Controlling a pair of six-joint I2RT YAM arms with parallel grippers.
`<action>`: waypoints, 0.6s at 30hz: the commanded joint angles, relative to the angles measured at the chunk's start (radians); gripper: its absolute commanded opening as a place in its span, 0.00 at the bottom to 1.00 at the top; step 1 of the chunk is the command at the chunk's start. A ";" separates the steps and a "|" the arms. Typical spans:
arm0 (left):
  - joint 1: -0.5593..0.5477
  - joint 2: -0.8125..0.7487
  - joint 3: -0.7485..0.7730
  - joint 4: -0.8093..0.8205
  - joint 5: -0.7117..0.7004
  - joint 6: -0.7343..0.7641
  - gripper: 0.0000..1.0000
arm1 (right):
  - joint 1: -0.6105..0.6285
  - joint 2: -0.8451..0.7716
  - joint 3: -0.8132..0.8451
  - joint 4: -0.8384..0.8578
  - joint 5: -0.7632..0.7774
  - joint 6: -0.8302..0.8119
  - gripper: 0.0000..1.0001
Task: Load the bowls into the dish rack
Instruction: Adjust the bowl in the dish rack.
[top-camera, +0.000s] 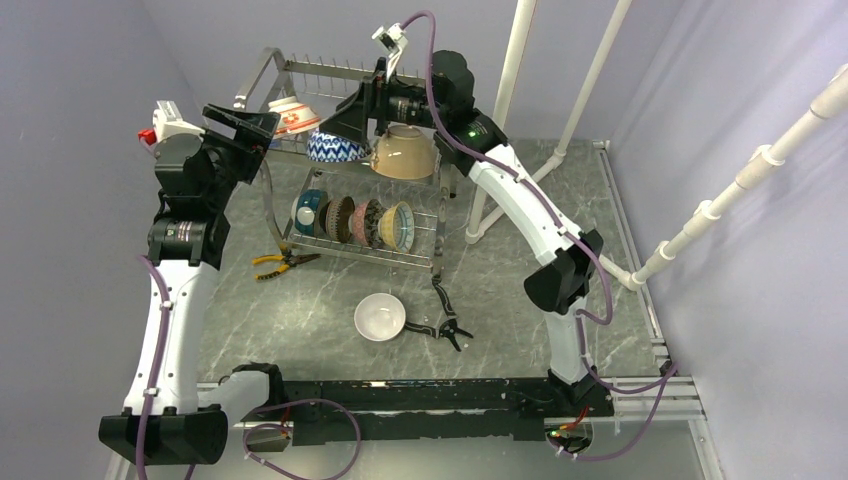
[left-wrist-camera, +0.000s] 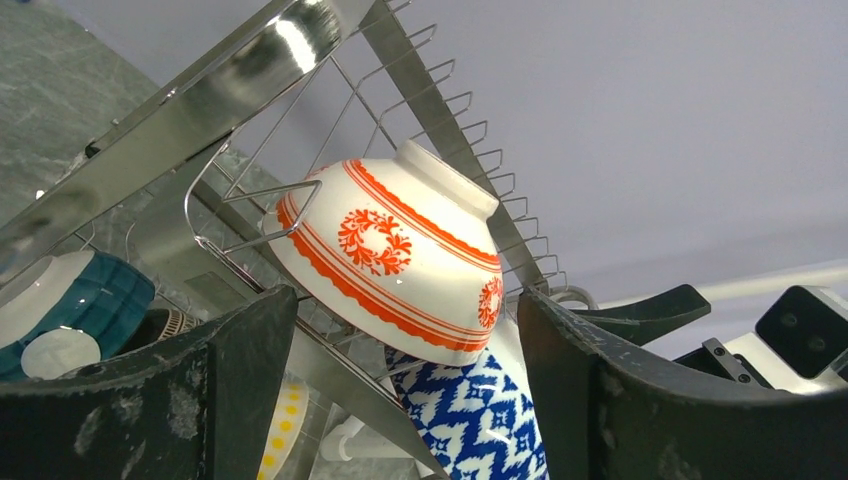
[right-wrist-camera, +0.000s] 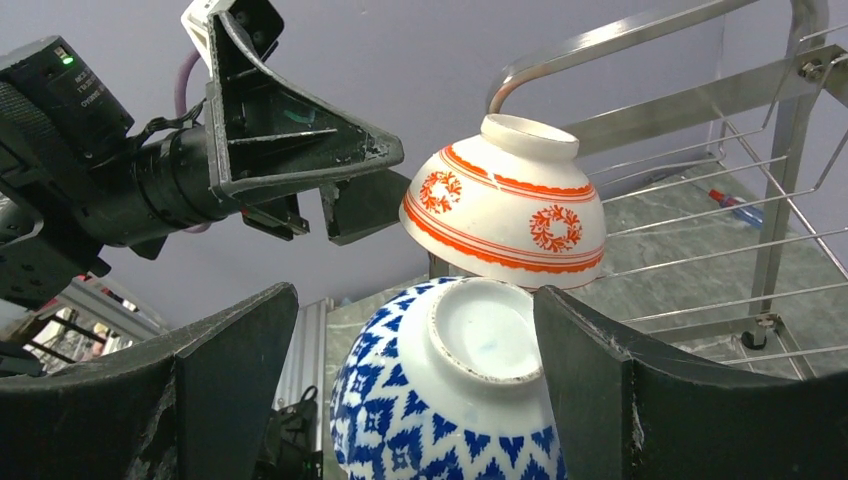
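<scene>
The left fingers (left-wrist-camera: 230, 385) stand wide apart at the 9 o'clock end of the upper tier of the dish rack (top-camera: 300, 68), holding nothing. In the left wrist view the red-patterned bowl (left-wrist-camera: 400, 255) lies tilted and foot up on the wires. It sits at 12 o'clock of the gap between those fingers, beyond their tips. In the right wrist view one left finger is just beside this bowl's rim at its 9 o'clock; whether it touches, I cannot tell.

The blue-white zigzag bowl (right-wrist-camera: 450, 400) comes next on the same tier, at 4 o'clock of the red one and foot up, close against it. The right fingers (right-wrist-camera: 220, 390) are also wide. The zigzag bowl shows in the gap between them, with clear space on its 9 o'clock side and the other finger overlapping its 3 o'clock edge. They do not clamp it. The tan bowl (top-camera: 405, 152) rests upside down at 3 o'clock of the zigzag bowl, under the right arm.

On the lower tier a row of bowls stands on edge, with the teal bowl (top-camera: 308, 208) at its 9 o'clock end and patterned ones after it.

On the bench (top-camera: 300, 335), yellow-handled pliers (top-camera: 280, 262) lie at 8 o'clock of the rack. The plain white bowl (top-camera: 380, 317) sits mouth up at 6 o'clock of the rack, with a black clamp (top-camera: 445, 318) just beside it at 3 o'clock.
</scene>
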 joint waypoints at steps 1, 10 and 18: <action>-0.002 -0.002 0.014 0.055 0.032 -0.010 0.84 | 0.003 0.020 0.048 0.079 -0.030 0.022 0.92; 0.027 0.025 0.037 0.132 0.060 0.010 0.74 | 0.006 0.035 0.060 0.092 -0.043 0.031 0.92; 0.036 0.031 0.052 0.151 0.045 0.015 0.71 | 0.010 0.042 0.060 0.094 -0.055 0.027 0.92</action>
